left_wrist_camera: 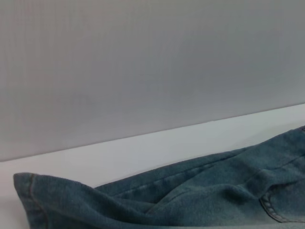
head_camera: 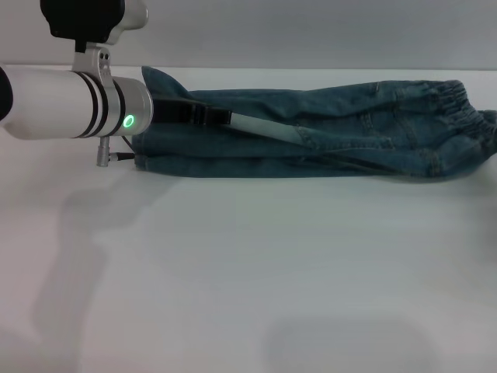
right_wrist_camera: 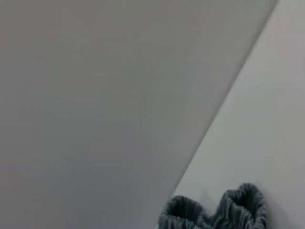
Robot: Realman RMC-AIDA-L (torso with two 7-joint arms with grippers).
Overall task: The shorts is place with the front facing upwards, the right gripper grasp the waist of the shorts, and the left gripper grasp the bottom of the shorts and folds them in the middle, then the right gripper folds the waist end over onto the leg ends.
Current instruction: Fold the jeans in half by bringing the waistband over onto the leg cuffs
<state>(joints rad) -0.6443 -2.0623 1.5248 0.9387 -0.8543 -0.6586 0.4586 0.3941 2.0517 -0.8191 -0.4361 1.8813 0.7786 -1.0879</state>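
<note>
Surface: white table [head_camera: 248, 272] ran across the head view, with a plain pale grey wall [head_camera: 311, 31] behind its far edge.

Shorts: the shorts [head_camera: 342, 136] lay on the far part of the table, stretched sideways as one long narrow band, already doubled lengthwise so one leg sat over the other.

Cloth: blue-green denim, with stitched seams and a curved pocket seam near the gathered end.

Waist: the waist [head_camera: 466, 116] was at the robot's right end, a ruched elastic band, darker, bunched into small folds; in the right wrist view it showed as two puckered humps [right_wrist_camera: 238, 207] resting on the table.

Bottom of the shorts: the bottom of the shorts [head_camera: 155, 116] was at the robot's left end, a straight stitched hem with one corner lifted in a point toward the wall; the left wrist view showed that hem edge [left_wrist_camera: 28, 200] standing up off the table.

Left gripper: the left gripper [head_camera: 210, 116] reached in from the left on its white arm with a green light, its black claw lying over the hem end, closed on the denim there.

Right gripper: not seen in any view, so its fingers could not be judged; its wrist camera looked at the waist from close by.
</note>
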